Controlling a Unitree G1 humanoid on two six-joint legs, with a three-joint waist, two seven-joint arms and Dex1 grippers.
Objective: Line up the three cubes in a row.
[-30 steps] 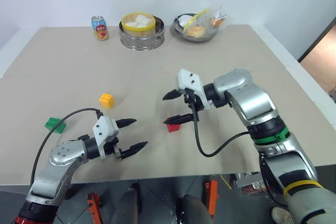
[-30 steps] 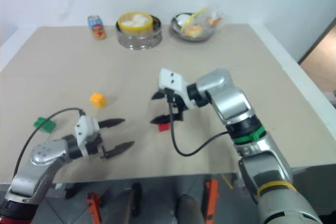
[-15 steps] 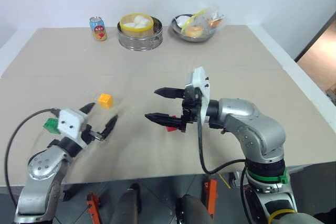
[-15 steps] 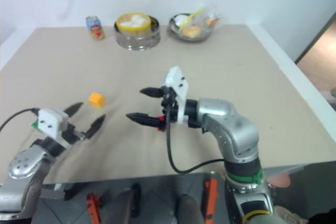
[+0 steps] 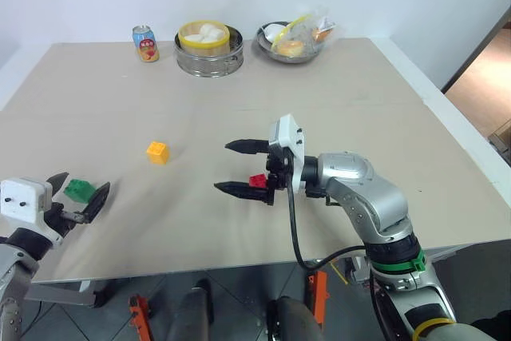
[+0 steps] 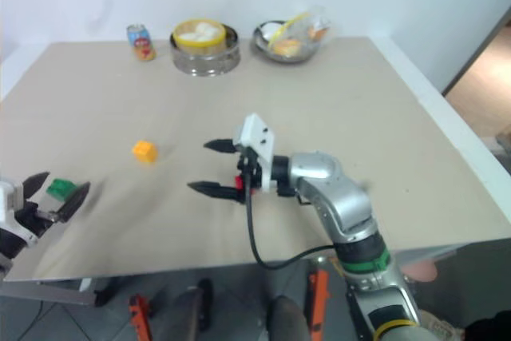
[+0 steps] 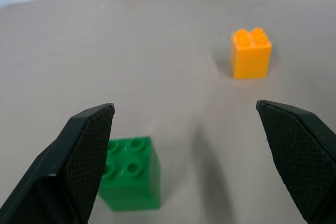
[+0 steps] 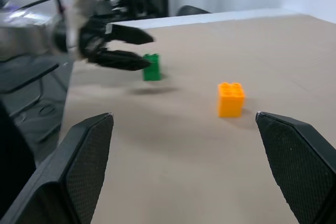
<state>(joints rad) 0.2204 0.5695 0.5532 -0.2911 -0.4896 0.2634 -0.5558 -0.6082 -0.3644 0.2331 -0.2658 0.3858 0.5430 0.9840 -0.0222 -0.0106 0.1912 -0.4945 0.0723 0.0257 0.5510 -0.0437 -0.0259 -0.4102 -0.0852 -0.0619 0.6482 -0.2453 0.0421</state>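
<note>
Green cube [image 7: 129, 172] sits studs-up (squat, no clear long axis).

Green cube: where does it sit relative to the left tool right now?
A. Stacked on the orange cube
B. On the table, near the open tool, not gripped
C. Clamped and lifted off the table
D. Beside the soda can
B: the green cube rests on the table close to one finger of the open left tool, ungripped.

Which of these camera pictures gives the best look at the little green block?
The left wrist view: the green cube sits close up between the open left gripper's fingers, studs plainly visible. In the eye views it is a small green patch near the table's left edge; the right wrist view shows it far off, behind the left gripper.
</note>
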